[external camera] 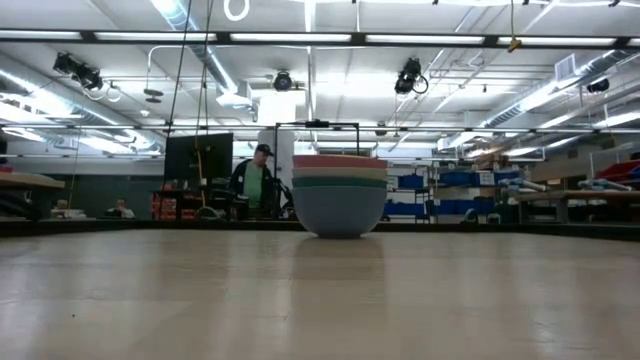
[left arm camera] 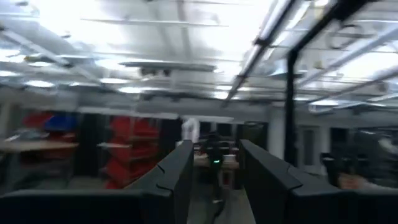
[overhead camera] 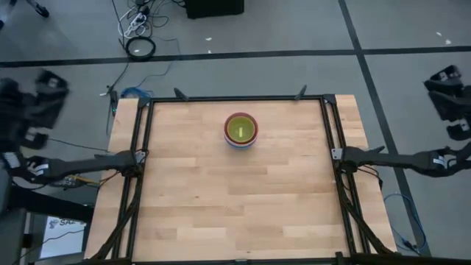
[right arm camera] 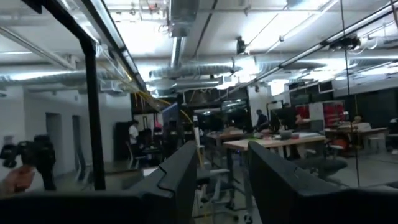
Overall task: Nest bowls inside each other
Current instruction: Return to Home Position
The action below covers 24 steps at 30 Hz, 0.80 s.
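Nested bowls (overhead camera: 241,129) stand on the bench (overhead camera: 221,213). Left end effector (left arm camera: 214,155) and right end effector (right arm camera: 222,155) hang well away either side, fingers apart, empty. Only a stray arm swing could topple the stack.

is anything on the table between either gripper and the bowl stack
Nothing visible. The bowl stack stands alone on the table. The left gripper and right gripper sit beyond its left and right edges; only bare wood lies between.
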Each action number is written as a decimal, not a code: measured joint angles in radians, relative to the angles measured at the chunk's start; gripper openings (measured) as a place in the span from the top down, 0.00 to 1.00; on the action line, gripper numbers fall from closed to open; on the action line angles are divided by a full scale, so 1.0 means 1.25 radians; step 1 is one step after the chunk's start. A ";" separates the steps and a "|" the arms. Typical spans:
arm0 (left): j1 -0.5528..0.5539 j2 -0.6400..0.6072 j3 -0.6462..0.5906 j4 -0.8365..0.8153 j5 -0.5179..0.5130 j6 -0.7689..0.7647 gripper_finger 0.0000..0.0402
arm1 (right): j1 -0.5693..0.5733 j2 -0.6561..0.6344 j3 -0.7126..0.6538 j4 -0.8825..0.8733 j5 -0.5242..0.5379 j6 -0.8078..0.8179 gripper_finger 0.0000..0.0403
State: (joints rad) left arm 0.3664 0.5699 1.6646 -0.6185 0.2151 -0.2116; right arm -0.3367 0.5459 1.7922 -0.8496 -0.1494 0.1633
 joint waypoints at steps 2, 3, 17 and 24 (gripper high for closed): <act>0.000 -0.045 -0.138 0.123 0.058 -0.004 0.66 | 0.000 -0.030 -0.067 0.042 -0.004 0.014 0.67; 0.000 -0.060 -0.206 0.186 0.083 -0.012 0.66 | 0.000 -0.042 -0.101 0.064 -0.005 0.018 0.67; -0.001 -0.127 -0.796 0.824 0.190 -0.172 0.66 | 0.017 -0.081 -0.377 0.136 0.077 0.145 0.67; -0.002 -0.237 -0.924 0.861 0.302 -0.270 0.66 | 0.014 -0.117 -0.391 0.005 0.147 0.209 0.67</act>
State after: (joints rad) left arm 0.3645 0.2734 0.5098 0.4573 0.5923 -0.5486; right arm -0.3196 0.4001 1.3039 -0.8431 0.0345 0.4240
